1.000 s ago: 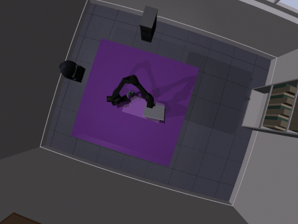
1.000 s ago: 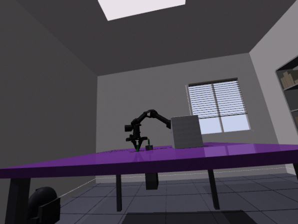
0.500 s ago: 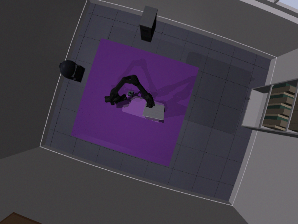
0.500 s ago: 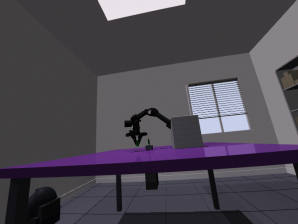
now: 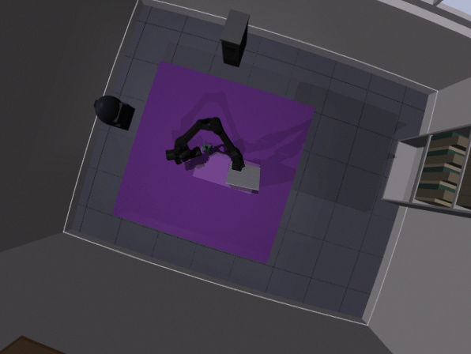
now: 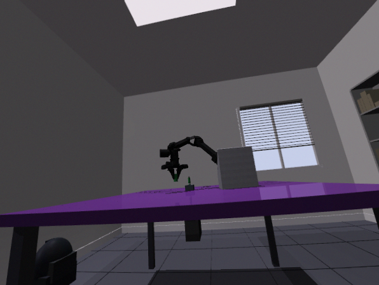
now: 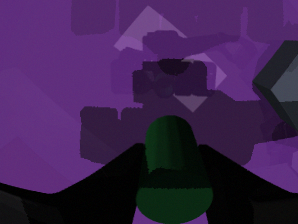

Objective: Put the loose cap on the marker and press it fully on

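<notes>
Tool (image 6: pixel 175 177) points downward, fingers pinched on the green cap (image 6: pixel 175 179); cap held clear above the purple worktop (image 6: pixel 286 194), left of centre in the exterior view. In the wrist view the cap (image 7: pixel 173 169) fills lower centre, a dark finger pressed against each side of it. Tool (image 7: pixel 174 189) shows there only as those two black fingers rising from the bottom corners.

Marker (image 6: pixel 189 180) stands upright in the dark holder block (image 6: pixel 189 187), just right of the held cap and slightly lower in frame. Cap and marker apart, not touching. Marker tip bare.

From the top view, arm (image 5: pixel 209 126) arcs from its base at the grey box (image 5: pixel 246 178) toward centre-left of the worktop (image 5: pixel 166 205); a small green-grey spot at centre marks the holder block (image 5: pixel 205 148). Tool sits to its left, details too dark to read.

Outward: grey box (image 6: pixel 236 166) right of the arm, window with blinds (image 6: pixel 276 133) behind, shelf unit (image 6: pixel 356 95) at the right edge.
</notes>
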`<state>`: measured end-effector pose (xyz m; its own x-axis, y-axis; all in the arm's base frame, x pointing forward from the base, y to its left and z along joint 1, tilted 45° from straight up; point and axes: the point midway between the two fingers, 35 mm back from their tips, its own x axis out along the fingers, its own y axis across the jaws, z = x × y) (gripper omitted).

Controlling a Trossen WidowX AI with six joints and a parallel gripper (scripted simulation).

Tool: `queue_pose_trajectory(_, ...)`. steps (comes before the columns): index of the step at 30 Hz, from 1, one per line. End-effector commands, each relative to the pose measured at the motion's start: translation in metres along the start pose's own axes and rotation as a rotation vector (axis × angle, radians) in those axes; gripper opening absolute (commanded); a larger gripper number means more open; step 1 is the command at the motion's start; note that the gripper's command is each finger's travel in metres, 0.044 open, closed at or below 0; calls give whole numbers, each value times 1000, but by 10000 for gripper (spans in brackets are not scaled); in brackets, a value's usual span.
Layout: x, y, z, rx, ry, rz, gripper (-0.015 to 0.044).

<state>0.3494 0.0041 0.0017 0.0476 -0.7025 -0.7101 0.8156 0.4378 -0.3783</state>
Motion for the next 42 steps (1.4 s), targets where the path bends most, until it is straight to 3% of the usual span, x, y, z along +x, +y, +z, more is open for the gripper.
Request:
queue_pose_trajectory(1,-5,-9,3,0,3,-2,0)
queue_pose_trajectory(42,-47,-119,30,-4,4,-6,0)
